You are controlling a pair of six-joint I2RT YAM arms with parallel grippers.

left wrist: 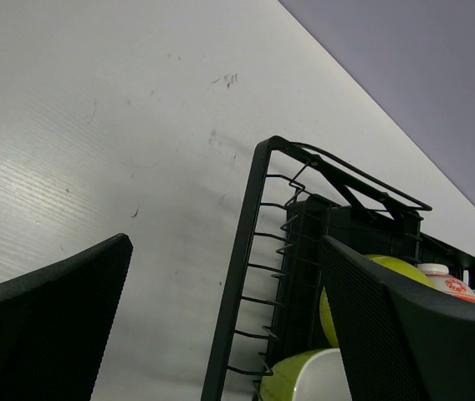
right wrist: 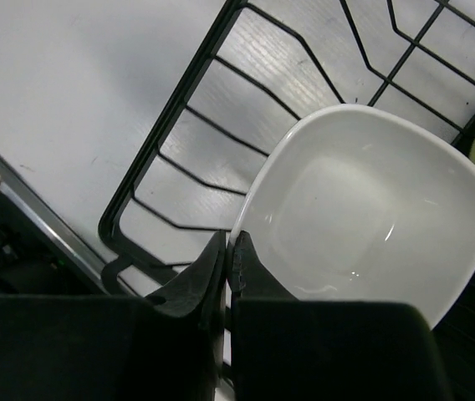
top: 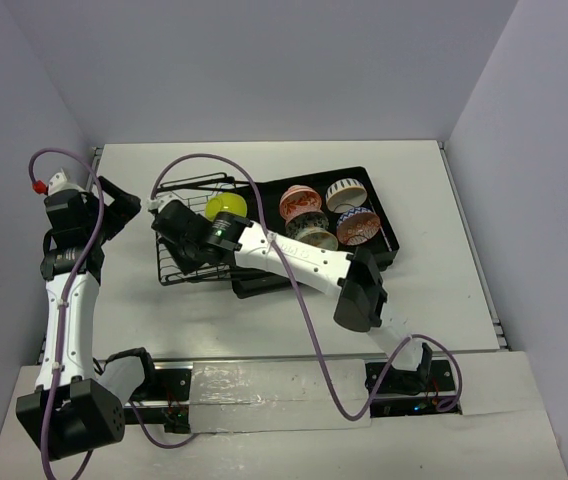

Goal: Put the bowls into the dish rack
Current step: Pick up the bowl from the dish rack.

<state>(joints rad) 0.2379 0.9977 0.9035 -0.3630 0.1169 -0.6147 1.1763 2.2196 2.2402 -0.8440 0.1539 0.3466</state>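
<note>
Work the right gripper (right wrist: 229, 242) slowly over the black wire basket (right wrist: 162, 125). Closed tight there, tips pressed together at the near rim of the round-cornered bowl with the white inside (right wrist: 363, 217). Cannot tell whether that rim is pinched between them or lies just beside.

Check that the bowl rests flat on the wires, then lift straight up and away, so as not to drag the rim or snag the basket frame. Leave the left gripper (left wrist: 225, 244) out of it: spread wide, gripping nothing, basket corner just ahead of it.

In the basket, directly ahead of the right fingertips: the white-inside bowl. Just beyond and to the right, near the seam between basket and tray: the lime green bowl (top: 226, 207).

Farther right of the tool, in the slatted black tray of the dish rack (top: 386, 215), close together:
- a red-orange patterned bowl (top: 300, 202)
- a white bowl with dark bands (top: 346, 192)
- a dark-and-white patterned bowl (top: 312, 231)
- an orange-lined patterned bowl (top: 359, 226)
</note>
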